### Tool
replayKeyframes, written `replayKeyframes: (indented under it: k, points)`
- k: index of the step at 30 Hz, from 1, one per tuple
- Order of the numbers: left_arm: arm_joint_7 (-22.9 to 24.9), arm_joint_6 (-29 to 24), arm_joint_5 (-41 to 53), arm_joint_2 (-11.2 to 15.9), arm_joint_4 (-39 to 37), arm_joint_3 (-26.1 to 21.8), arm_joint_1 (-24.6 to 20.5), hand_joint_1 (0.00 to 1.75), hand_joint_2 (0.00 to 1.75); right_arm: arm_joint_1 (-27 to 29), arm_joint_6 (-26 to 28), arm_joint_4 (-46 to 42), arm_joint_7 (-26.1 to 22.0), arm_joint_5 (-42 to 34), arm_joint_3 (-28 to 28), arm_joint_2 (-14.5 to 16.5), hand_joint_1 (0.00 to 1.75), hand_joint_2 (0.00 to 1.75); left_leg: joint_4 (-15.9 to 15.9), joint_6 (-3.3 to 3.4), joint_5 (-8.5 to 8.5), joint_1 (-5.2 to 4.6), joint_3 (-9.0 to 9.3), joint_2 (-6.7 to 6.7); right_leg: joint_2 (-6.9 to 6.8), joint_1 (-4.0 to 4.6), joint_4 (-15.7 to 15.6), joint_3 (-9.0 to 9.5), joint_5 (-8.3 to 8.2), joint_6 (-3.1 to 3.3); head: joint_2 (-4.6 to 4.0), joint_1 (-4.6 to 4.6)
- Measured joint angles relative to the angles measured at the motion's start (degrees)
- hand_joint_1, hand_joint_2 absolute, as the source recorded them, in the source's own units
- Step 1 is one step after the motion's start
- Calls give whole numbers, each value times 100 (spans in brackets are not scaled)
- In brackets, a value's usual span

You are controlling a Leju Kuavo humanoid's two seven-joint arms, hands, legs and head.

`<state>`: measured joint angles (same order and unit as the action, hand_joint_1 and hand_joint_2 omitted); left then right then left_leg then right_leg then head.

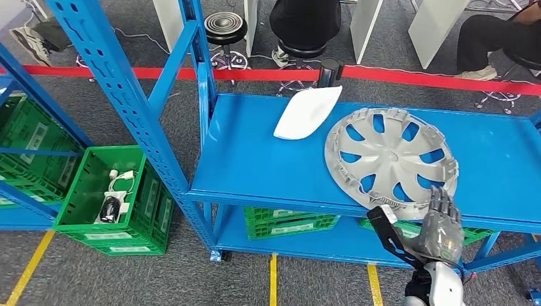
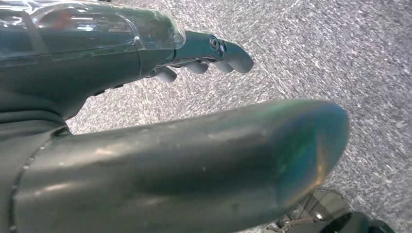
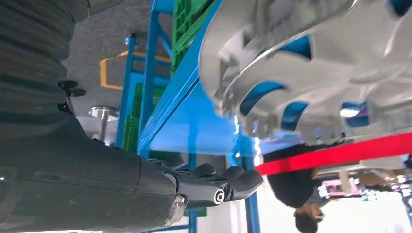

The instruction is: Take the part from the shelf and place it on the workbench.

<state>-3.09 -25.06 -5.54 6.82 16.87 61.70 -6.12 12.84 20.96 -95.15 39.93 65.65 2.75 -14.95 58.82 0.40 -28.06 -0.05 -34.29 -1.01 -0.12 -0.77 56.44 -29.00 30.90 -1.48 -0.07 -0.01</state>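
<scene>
A silver wheel cover [image 1: 390, 156] lies flat on the blue shelf's top board [image 1: 249, 159], towards its right and near the front edge. A white curved panel [image 1: 307, 112] lies behind it, to its left. My right hand [image 1: 440, 223] is raised at the shelf's front edge, fingers stretched up to the cover's near rim and thumb spread aside, holding nothing. The right wrist view shows the wheel cover [image 3: 311, 63] close beyond that right hand's fingers [image 3: 228, 182], with a gap between them. My left hand [image 2: 194, 145] hangs over grey carpet, fingers apart and empty.
A green crate [image 1: 108, 197] with small items stands on the floor left of the shelf, and more green crates [image 1: 290, 223] sit on the lower board. Blue uprights [image 1: 121, 95] slant across the left. Behind a red tape line [image 1: 408, 78] are stools and seated people.
</scene>
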Motion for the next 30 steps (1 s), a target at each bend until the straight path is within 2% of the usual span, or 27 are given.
replayKeyframes:
  k: [9,13,17,24,30]
  points:
    - [-22,11,-44,-58,-14,0,-1,0,0,55,77,-127,0,100,-111,-14,0,175,-1,0,-1,0,3,43,10,1,1,9,0,0,0,0]
    - [-31,23,-53,-77,-33,0,-1,0,0,-85,187,-148,0,90,-54,-28,0,175,-3,2,-6,-1,8,93,29,2,3,11,-2,1,0,1]
    - [-51,62,-25,-99,-46,0,-12,0,0,-474,26,-209,-2,84,115,-100,0,175,-4,4,-11,-2,25,143,60,2,5,15,-7,1,0,1]
    - [-103,87,114,-146,-52,3,-22,0,0,-1559,-825,-169,-1,-185,456,-419,0,175,-3,7,-13,-3,35,186,88,2,7,15,-19,6,0,2]
    - [-105,90,127,-183,-52,12,-23,0,0,-2015,-868,-40,-2,-368,696,-658,0,175,-2,7,-14,-3,32,168,86,2,7,15,-18,5,0,3]
